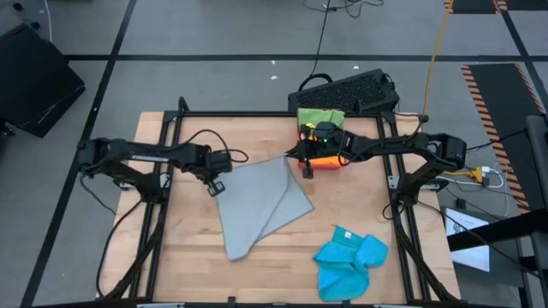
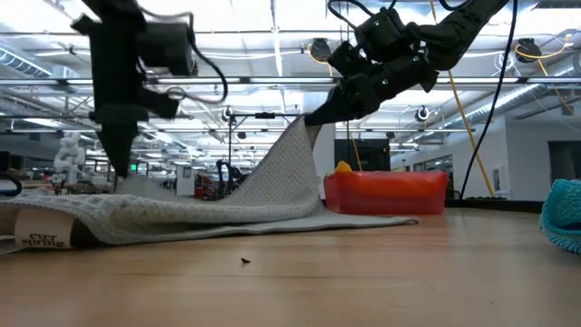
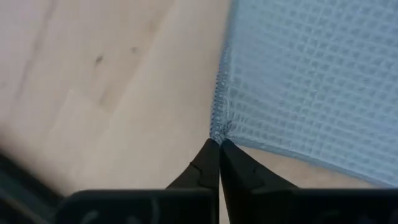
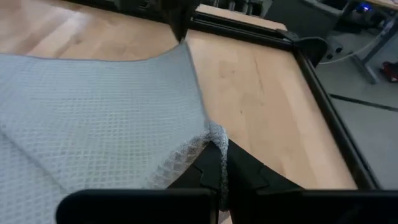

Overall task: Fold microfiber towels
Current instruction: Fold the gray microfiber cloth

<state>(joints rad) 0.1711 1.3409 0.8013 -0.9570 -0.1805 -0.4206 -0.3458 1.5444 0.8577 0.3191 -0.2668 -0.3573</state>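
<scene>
A grey towel (image 1: 261,204) lies at the table's (image 1: 188,265) centre, with one corner raised toward twelve o'clock. The left gripper (image 3: 219,144), at nine o'clock of the towel, is closed on its near corner a little above the table. The right gripper (image 4: 219,149), at one o'clock, pinches the lifted corner above the surface. A red tray (image 2: 386,193) holding orange and green towels (image 1: 319,117) stands at twelve o'clock; a crumpled blue towel (image 1: 349,261) lies at five o'clock.
</scene>
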